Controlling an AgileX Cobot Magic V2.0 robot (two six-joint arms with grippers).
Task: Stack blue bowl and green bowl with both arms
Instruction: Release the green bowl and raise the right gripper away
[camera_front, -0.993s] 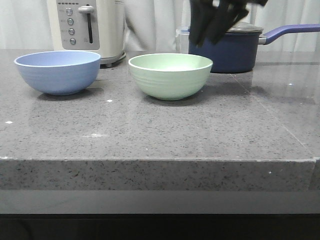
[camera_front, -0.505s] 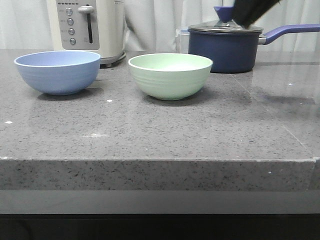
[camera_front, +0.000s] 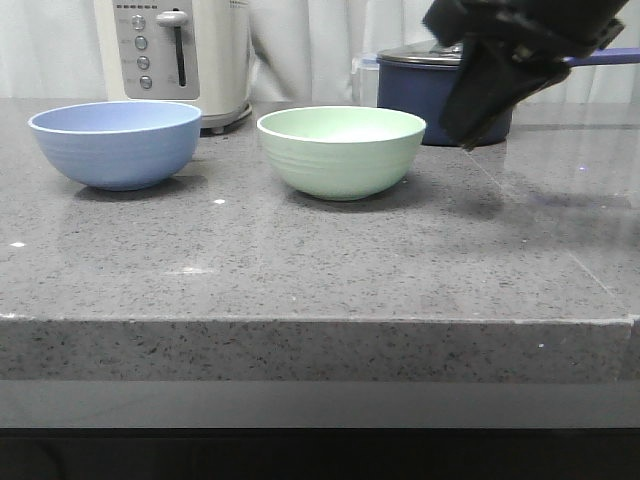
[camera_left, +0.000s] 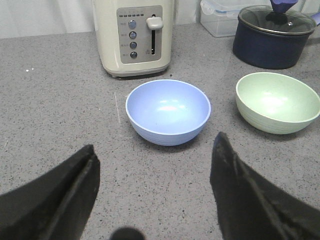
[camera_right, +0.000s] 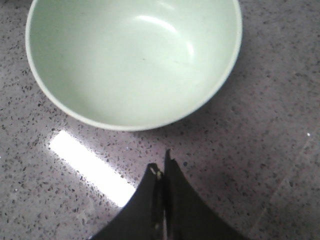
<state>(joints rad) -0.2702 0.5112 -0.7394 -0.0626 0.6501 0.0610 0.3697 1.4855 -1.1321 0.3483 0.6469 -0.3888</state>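
The blue bowl (camera_front: 116, 143) sits upright and empty at the left of the grey stone counter. The green bowl (camera_front: 340, 150) stands to its right, also empty. My right gripper (camera_front: 470, 125) hangs in the air just right of the green bowl, its fingers pressed together with nothing between them. In the right wrist view the green bowl (camera_right: 132, 57) lies close beyond the shut fingertips (camera_right: 161, 167). The left wrist view has the blue bowl (camera_left: 167, 111) ahead of my left gripper (camera_left: 155, 155), whose fingers stand wide apart, and the green bowl (camera_left: 277, 101) off to one side. My left gripper is outside the front view.
A cream toaster (camera_front: 175, 55) stands behind the blue bowl. A dark navy lidded saucepan (camera_front: 430, 85) with a long handle sits behind my right gripper, with a clear plastic box (camera_left: 220, 17) beside it. The counter's front edge (camera_front: 320, 320) runs across the front view.
My right arm, up near the saucepan a second ago, has come down and forward, and hangs lower and larger beside the green bowl. Both bowls stayed put.
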